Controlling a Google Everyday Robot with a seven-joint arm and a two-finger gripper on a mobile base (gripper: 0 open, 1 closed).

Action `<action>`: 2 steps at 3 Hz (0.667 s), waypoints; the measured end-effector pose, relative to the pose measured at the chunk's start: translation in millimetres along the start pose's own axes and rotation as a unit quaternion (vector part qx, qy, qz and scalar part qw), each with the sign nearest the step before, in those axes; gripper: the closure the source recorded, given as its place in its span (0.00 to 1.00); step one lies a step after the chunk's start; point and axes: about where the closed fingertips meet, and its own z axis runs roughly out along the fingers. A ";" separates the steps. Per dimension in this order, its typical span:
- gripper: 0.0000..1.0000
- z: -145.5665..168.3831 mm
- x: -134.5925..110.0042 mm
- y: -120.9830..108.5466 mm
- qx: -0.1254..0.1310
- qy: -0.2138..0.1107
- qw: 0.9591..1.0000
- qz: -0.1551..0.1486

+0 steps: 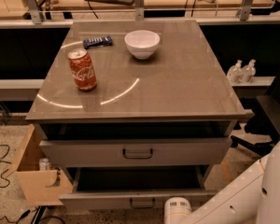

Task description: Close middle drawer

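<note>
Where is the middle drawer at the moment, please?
Camera view, bottom centre: the middle drawer stands pulled out beneath the taller-fronted drawer; robot's white arm lower right, gripper not visible.

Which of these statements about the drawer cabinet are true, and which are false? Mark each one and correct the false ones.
1. The middle drawer is pulled out. True.
2. The Coca-Cola can lies on its side. False: it stands upright on the cabinet top.
3. The white bowl stands to the right of the blue snack bar. True.
4. The gripper hovers over the bowl. False: the gripper is below the bottom edge of the view, just in front of the middle drawer's front.
5. The taller-fronted drawer is fully shut. False: it is also partly out, with a dark gap showing behind its front.
</note>
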 end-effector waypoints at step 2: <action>1.00 -15.1 -15.6 -71.8 0.076 -0.032 0.995 -0.064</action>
